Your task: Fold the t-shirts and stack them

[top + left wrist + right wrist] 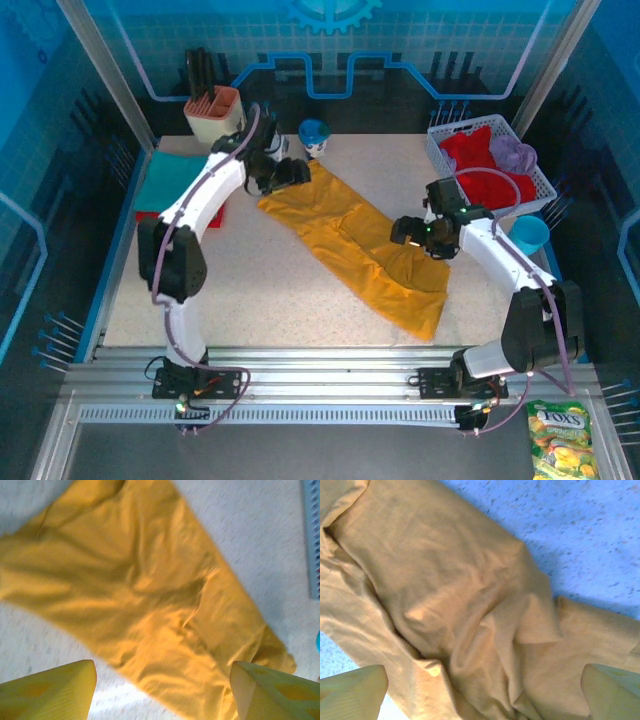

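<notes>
Over yellow t-shirt [350, 245] | both arms elbow-bent, wrists down | jaws apart

White mesh basket [437, 150] at right, blue cup [529, 235] beside it, snack bag [560, 440] off the table.

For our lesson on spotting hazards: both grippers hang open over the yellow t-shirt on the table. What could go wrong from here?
1. The yellow t-shirt is bunched into creases below the right gripper; another fold would probably trap them.
2. A blue cup stands close to the left gripper at the shirt's far end; a swing there might knock it over.
</notes>
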